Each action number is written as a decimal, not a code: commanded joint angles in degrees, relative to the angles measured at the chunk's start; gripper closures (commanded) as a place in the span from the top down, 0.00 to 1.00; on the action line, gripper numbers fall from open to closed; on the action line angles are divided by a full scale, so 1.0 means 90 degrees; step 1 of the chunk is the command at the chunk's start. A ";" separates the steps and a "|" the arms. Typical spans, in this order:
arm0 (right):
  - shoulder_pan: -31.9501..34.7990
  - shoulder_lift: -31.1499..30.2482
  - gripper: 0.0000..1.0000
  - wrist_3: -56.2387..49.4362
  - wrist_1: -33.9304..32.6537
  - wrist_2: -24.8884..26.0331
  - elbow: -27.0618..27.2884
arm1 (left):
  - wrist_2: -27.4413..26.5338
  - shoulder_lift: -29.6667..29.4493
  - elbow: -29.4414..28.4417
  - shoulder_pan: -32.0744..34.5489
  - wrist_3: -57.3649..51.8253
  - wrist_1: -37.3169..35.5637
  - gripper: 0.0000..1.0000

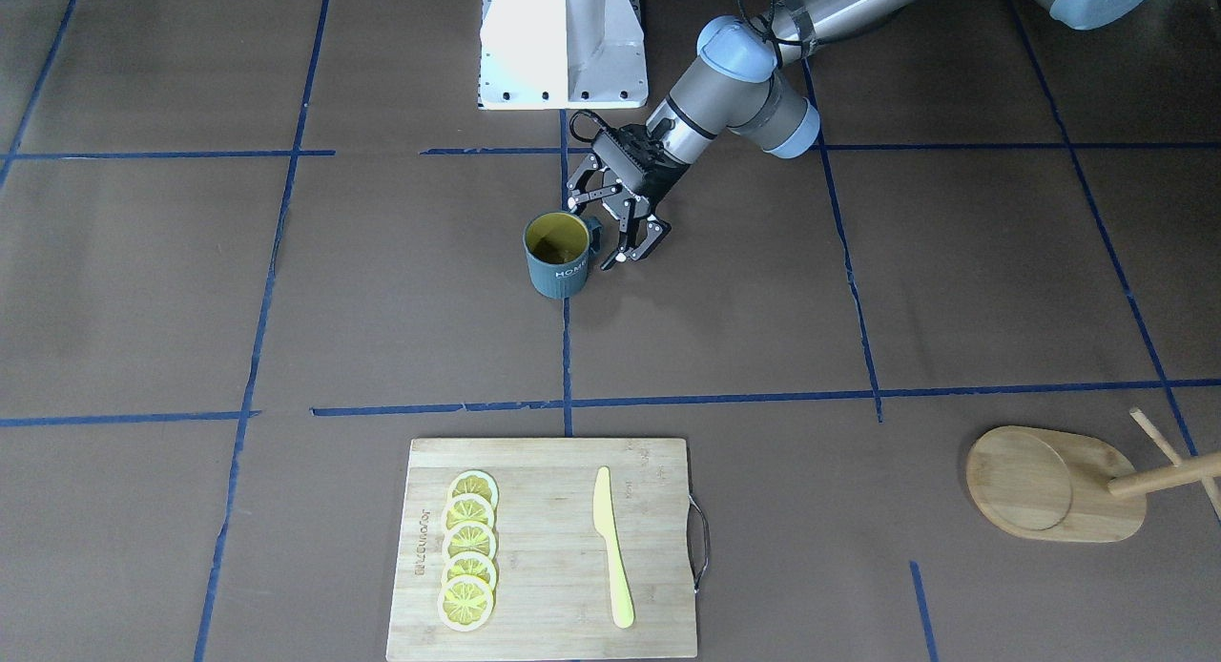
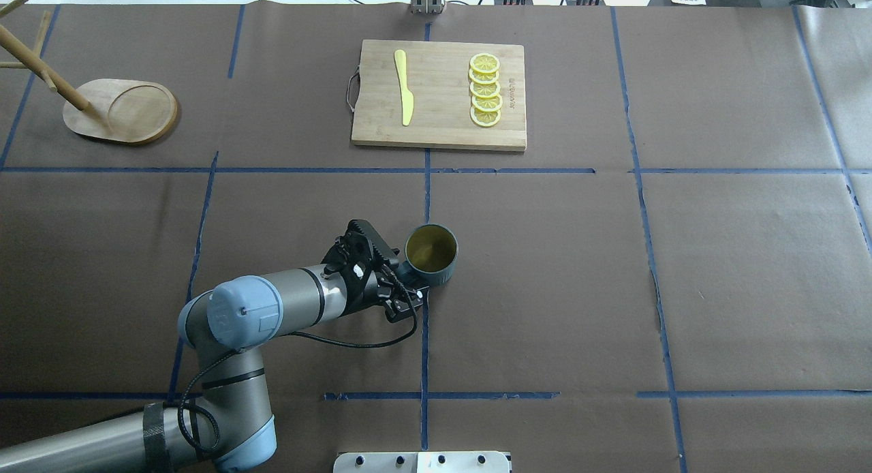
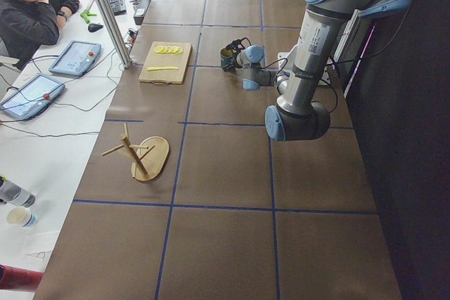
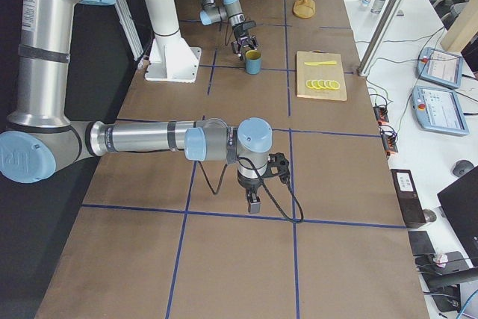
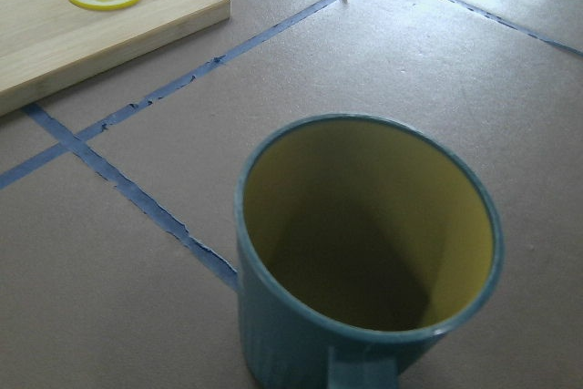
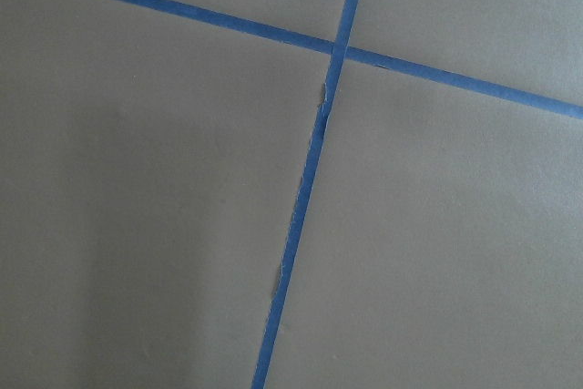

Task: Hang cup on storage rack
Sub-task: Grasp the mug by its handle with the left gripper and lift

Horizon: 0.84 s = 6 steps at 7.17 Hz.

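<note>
In the overhead view we find the cup [image 2: 431,253] standing upright on the brown table [image 2: 579,289], close to its middle, mouth up. The left wrist camera lets us look straight into it, and only the yellow-olive wall and the shaded bottom show inside.

The left gripper [image 1: 601,231] sits at the cup's 8 o'clock, low over the table. Its fingers are apart, one on either side of the handle [image 5: 363,373], and we cannot tell whether they touch it.

The storage rack [image 2: 122,112] stands well apart at the cup's 10 o'clock, near the far left corner. Its oval base lies flat on the table and the round recess shows bare wood.

At the cup's 12 o'clock lies the cutting board [image 2: 443,118]. It carries a row of five overlapping lemon slices [image 2: 485,90] on its 3 o'clock side and a yellow knife [image 2: 405,88] toward its 9 o'clock side.

The right gripper [image 4: 254,203] shows only in the right-side view, pointing down over the blue tape [image 6: 310,179]. Its fingers are apart.
</note>
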<state>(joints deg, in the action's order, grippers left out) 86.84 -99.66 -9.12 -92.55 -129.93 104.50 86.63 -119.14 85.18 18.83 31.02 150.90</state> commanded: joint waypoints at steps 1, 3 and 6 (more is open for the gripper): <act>0.0000 -0.0001 1.00 0.0008 0.0000 -0.0006 0.0010 | -0.0007 -0.0034 -0.0021 -0.0012 0.0020 0.0001 0.46; 0.0000 0.0008 1.00 0.0008 0.0000 -0.0016 0.0020 | -0.0007 -0.0034 -0.0011 -0.0021 0.0049 0.0001 0.19; 0.0000 0.0018 1.00 0.0008 0.0000 -0.0084 0.0010 | 0.0051 0.0034 0.0202 0.0047 0.0359 0.0020 0.00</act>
<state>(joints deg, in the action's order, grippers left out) 86.84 -99.56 -9.05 -92.55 -130.62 104.67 86.74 -119.14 85.85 18.90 32.24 151.04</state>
